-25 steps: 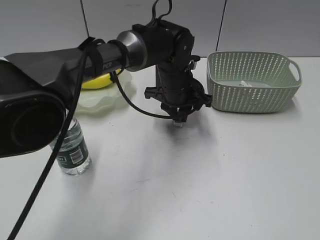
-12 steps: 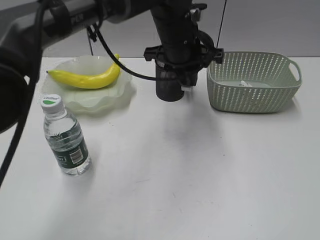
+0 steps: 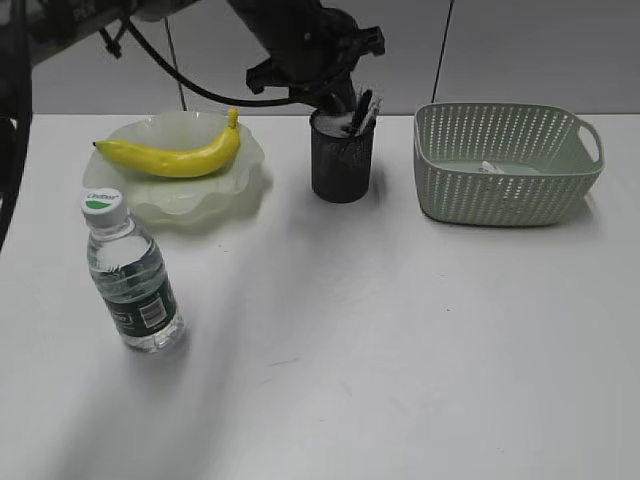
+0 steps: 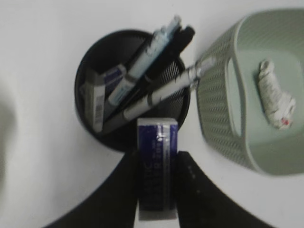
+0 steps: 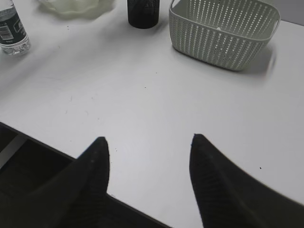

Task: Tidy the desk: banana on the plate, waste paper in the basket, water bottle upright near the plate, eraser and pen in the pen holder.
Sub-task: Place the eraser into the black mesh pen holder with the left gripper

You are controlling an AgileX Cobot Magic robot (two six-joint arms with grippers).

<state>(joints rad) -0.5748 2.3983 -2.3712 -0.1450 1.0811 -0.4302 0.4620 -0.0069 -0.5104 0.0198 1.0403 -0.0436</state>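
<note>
Now, left gripper: its jaws are squeezed on a blue eraser, right above the pen holder.
Right gripper: its jaws are wide apart with nothing between them, high over the near edge of the desk.
Pen holder: black mesh cup with pens and another eraser inside, just beside the basket.
Banana: lying on the green plate.
Waste paper: inside the basket.
Water bottle: standing up, near the plate.
</note>
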